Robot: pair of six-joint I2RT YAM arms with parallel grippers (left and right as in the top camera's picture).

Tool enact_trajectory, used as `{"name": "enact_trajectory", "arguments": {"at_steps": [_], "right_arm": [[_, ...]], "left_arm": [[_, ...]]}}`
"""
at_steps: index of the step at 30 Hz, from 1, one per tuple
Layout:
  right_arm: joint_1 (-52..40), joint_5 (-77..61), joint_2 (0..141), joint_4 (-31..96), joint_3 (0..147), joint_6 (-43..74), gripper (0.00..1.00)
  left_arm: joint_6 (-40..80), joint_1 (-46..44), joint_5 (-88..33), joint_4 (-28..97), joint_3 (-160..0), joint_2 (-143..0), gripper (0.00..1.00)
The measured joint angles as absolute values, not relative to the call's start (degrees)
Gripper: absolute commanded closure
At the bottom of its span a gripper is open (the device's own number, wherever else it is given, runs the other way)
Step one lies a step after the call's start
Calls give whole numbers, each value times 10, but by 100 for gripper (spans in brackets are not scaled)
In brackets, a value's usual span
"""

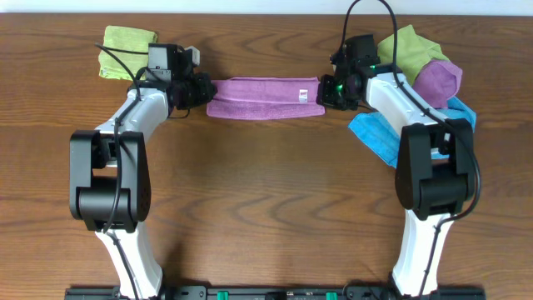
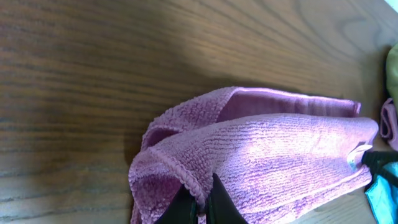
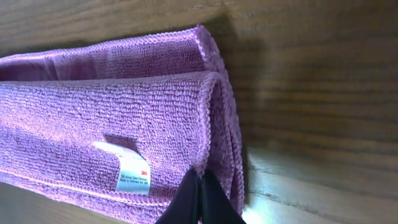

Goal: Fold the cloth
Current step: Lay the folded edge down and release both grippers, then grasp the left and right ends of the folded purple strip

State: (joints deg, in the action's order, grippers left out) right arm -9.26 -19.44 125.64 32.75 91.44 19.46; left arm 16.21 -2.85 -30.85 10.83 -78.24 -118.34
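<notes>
"While the overhead camera takes in both arms at once, what do the wrist views give us that it doesn't?"

"The layers. From above, the cloth (image 1: 262, 97) is just a flat purple strip across the far middle of the desk (image 1: 266, 192). The left wrist view shows its end doubled over, with an open pocket between the folds. The overhead best shows the spare cloths: a yellow-green cloth (image 1: 127, 50) far left, and a heap (image 1: 435, 79) of yellow-green, purple and blue cloths by the right arm."

"Any writing?"

"The white label (image 3: 132, 171) near the right end. In the right wrist view it carries a 3M mark; the print below is too small to read."

"And the hands?"

"Both clenched. The left hand (image 1: 200, 90) pinches the strip's left end, the right hand (image 1: 326, 92) the right end, each closed tight on the hem in its wrist view."
</notes>
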Motion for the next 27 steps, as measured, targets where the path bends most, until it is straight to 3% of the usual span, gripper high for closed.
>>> {"name": "enact_trajectory", "arguments": {"at_steps": [8,10,12,14,19,22,24,25,26,27], "right_arm": [[-93,-194,1256,323,914,194,96],[-93,-194,1256,322,914,196,65],[-93,-183,1256,320,914,190,30],[-92,-177,1256,319,914,190,22],[-92,-173,1256,319,914,186,23],[-92,-173,1249,320,914,186,21],[-92,-173,1233,321,914,182,23],[-92,-173,1220,320,914,177,26],[-92,-173,1205,320,914,173,33],[-92,-172,1187,319,914,171,43]], "left_arm": [[149,-29,-304,132,-782,-1192,93],[147,-29,-304,128,-782,-1195,87],[148,-27,-297,121,-783,-1197,63],[144,-27,-293,121,-783,-1197,55],[127,-26,-300,164,-801,-1197,37],[104,-26,-302,214,-834,-1196,36],[89,-26,-299,242,-860,-1196,42],[80,-26,-297,257,-876,-1195,57],[72,-26,-295,268,-891,-1194,87],[59,-26,-292,282,-909,-1192,94]]}}
